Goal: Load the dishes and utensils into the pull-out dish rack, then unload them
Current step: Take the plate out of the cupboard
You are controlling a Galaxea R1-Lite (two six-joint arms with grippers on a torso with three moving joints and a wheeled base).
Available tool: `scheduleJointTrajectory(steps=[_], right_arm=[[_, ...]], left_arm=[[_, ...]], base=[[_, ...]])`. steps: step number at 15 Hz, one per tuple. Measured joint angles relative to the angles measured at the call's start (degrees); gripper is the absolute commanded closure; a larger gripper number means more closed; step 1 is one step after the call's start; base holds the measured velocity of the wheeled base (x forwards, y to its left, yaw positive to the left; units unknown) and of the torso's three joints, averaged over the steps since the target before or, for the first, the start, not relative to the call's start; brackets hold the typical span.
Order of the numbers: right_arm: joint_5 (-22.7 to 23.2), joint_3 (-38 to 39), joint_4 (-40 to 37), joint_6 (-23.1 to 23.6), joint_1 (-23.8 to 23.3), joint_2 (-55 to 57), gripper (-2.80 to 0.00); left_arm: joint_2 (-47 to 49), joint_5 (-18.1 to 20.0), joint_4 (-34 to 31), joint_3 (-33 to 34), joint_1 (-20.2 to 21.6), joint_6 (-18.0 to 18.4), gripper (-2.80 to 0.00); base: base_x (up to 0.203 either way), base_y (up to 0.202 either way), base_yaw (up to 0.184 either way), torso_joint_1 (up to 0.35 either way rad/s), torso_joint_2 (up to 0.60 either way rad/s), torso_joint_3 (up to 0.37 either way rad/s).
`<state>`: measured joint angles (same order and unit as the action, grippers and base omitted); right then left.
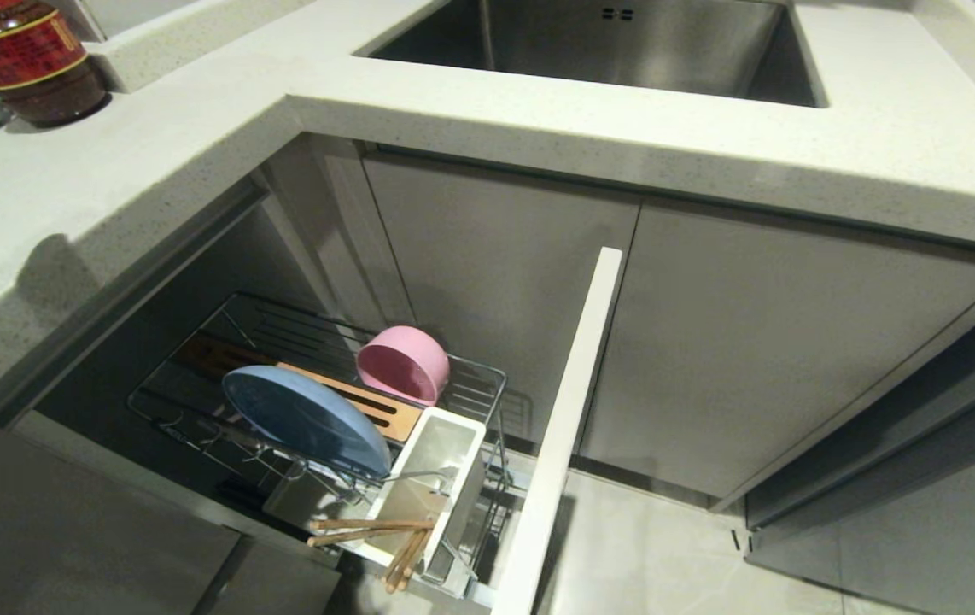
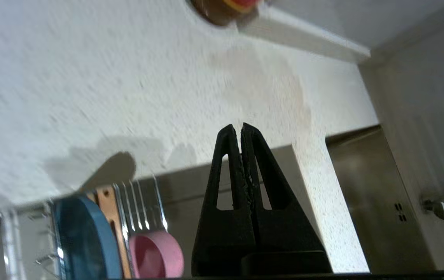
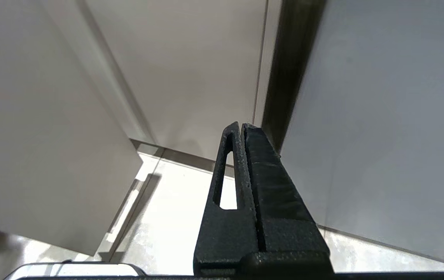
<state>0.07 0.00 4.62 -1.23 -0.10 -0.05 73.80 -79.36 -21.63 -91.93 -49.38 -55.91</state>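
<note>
Nearest the head camera, at six o'clock: wooden chopsticks [image 1: 372, 534], splayed out of the white utensil holder [image 1: 440, 478], tips overhanging its near edge, with a thin metal fork [image 1: 415, 476] standing in the same holder. Just beyond, at ten o'clock from the holder, blue plate [image 1: 304, 418] upright on edge in the prongs of the pull-out dish rack [image 1: 487, 384]; pink bowl [image 1: 404, 363] tipped on its side at one o'clock from the plate, against the rack's wire rail, beside the slotted wooden strip [image 1: 368, 406]. Rack drawn out under the speckled surface [image 1: 539, 111], pale front panel [image 1: 560, 427] at three o'clock, steel sink [image 1: 624, 43] at twelve. Left hand [image 2: 241, 126] outside the head view, fingers pressed together on nothing, hovering above the surface edge with plate and bowl below. Right hand [image 3: 241, 125] likewise pressed together and empty, parked by cabinet doors and floor. Everything loaded, so probably unloading next. Plate likely stiff, smooth, moderately light, breakable if knocked: best pinched on the upper rim and lifted straight out of the prongs. Bowl light, pinchable across its wall. Chopsticks very light, prone to roll: better taken together at mid-length.
</note>
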Motion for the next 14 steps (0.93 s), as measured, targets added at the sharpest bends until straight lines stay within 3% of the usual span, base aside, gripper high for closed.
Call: scheduleJointTrajectory(steps=[3, 6, 9, 11, 14], right_arm=[[0.0, 0.0, 0.0, 0.0, 0.0, 0.0, 0.00], [0.0, 0.0, 0.0, 0.0, 0.0, 0.0, 0.00], [0.0, 0.0, 0.0, 0.0, 0.0, 0.0, 0.00], [0.0, 0.0, 0.0, 0.0, 0.0, 0.0, 0.00], [0.0, 0.0, 0.0, 0.0, 0.0, 0.0, 0.00]], left_arm=[[-2.8, 3.8, -0.1, 0.4, 4.2, 7.2, 0.00], [-7.8, 13.6, 0.0, 1.5, 10.7, 18.3, 0.00], [-13.7, 26.5, 0.3, 3.0, 19.5, 30.3, 0.00], [-18.4, 36.1, 0.6, 5.2, 26.7, 35.9, 0.00], [-28.8, 53.7, 4.1, 15.5, 36.2, 45.2, 0.00]], base=[[0.000, 0.000, 0.000, 0.000, 0.00, 0.000], [0.000, 0.000, 0.000, 0.000, 0.00, 0.000], [0.000, 0.000, 0.000, 0.000, 0.00, 0.000], [0.000, 0.000, 0.000, 0.000, 0.00, 0.000], [0.000, 0.000, 0.000, 0.000, 0.00, 0.000]])
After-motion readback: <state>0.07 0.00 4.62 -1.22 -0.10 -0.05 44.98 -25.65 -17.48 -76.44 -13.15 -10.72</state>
